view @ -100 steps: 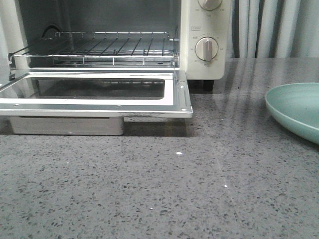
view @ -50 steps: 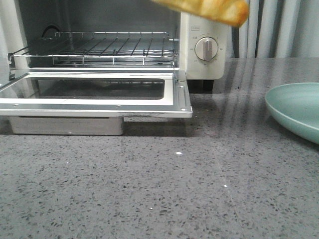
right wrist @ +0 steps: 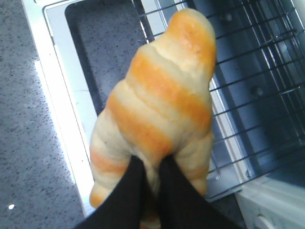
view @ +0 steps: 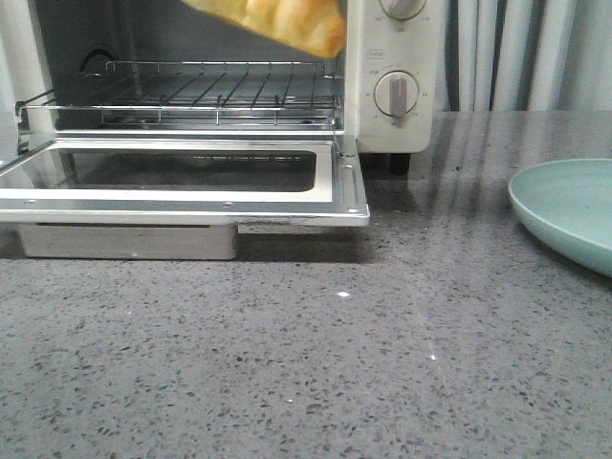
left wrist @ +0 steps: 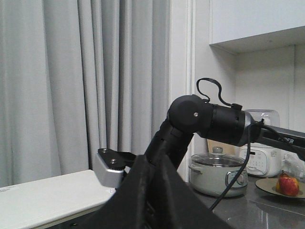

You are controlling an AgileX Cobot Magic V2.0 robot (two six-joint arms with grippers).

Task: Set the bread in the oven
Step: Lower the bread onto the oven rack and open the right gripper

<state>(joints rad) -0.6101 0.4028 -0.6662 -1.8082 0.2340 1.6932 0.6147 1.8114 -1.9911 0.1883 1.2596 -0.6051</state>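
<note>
The bread (right wrist: 162,109), golden orange with cream stripes, is pinched in my right gripper (right wrist: 151,164), which is shut on it. In the front view the bread (view: 277,21) hangs at the top edge, above the wire rack (view: 191,91) of the cream-white oven (view: 392,124). The oven's glass door (view: 182,177) is dropped open and lies flat. In the right wrist view the rack (right wrist: 257,71) and the door (right wrist: 100,57) lie below the bread. My left gripper (left wrist: 153,164) is shut and empty, raised away from the table; neither gripper shows in the front view.
A pale green plate (view: 569,210) sits at the right on the grey speckled counter (view: 335,363). The oven's knobs (view: 396,94) face forward. In the left wrist view my right arm (left wrist: 205,119), a pot (left wrist: 217,171) and curtains show.
The bread has moved left along the top of the front view, from over the oven's knob panel to over the open oven mouth. Before that it was not in view.
</note>
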